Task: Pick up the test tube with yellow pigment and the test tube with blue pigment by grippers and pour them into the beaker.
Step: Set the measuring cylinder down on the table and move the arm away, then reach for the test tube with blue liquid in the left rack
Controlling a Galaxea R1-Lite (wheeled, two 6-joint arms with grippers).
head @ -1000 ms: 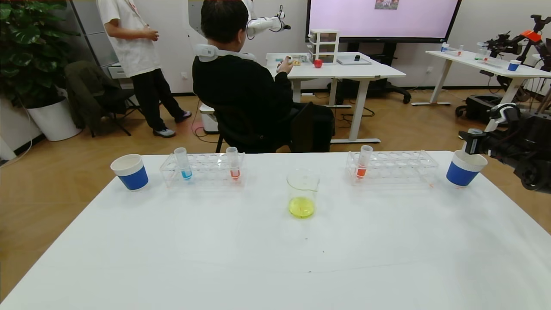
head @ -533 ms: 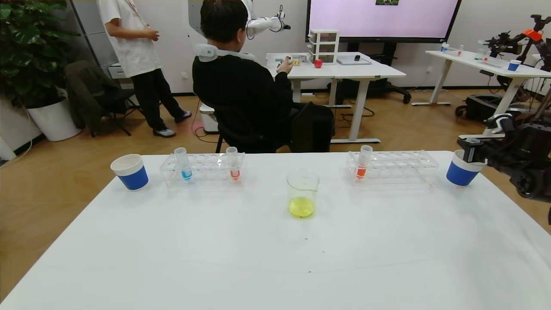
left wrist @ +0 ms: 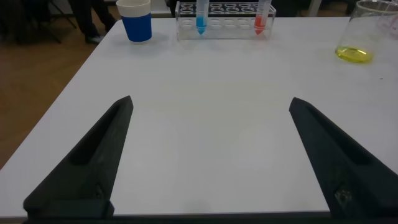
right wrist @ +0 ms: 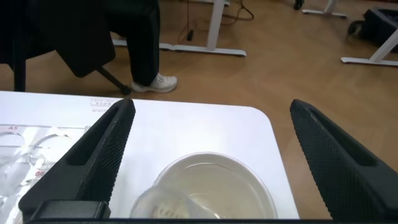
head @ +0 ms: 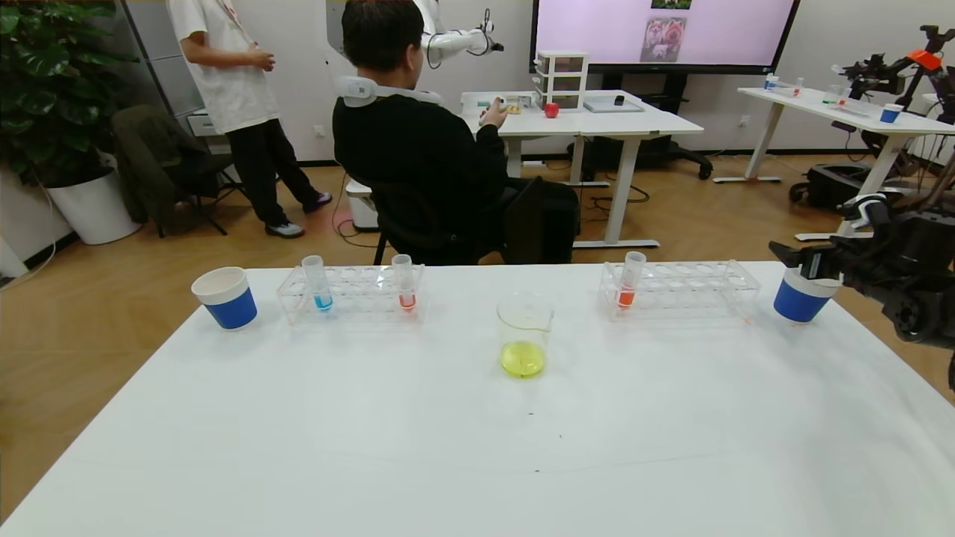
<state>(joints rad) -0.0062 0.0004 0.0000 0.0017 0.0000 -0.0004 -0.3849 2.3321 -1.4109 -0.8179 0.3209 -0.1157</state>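
The white table [head: 477, 447] fills the head view, and on it two clear racks sit toward twelve o'clock: the left rack [head: 351, 294] at about eleven and the right rack [head: 679, 289] at about one, with a blue-and-white paper cup beyond each, the left cup [head: 224, 297] at ten and the right cup [head: 802, 295] at two. The right gripper [head: 783, 253] hangs over the right cup with its jaws released and nothing between them; its wrist view looks straight down into that cup, where an emptied clear tube [right wrist: 163, 208] seems to lie, though I cannot tell for certain. The left gripper [left wrist: 208, 155], out of the head view, waits low over the near left of the table, jaws spread wide and holding nothing. The beaker [head: 524, 333] stands at the centre with yellow liquid already in its bottom, so the yellow half looks done. The test tube with blue pigment [head: 318, 283] stands upright in the left rack's left end, well apart from the red-orange tube [head: 404, 282]. Next, I judge, the left gripper must reach toward eleven o'clock and close on the blue tube's upper part.
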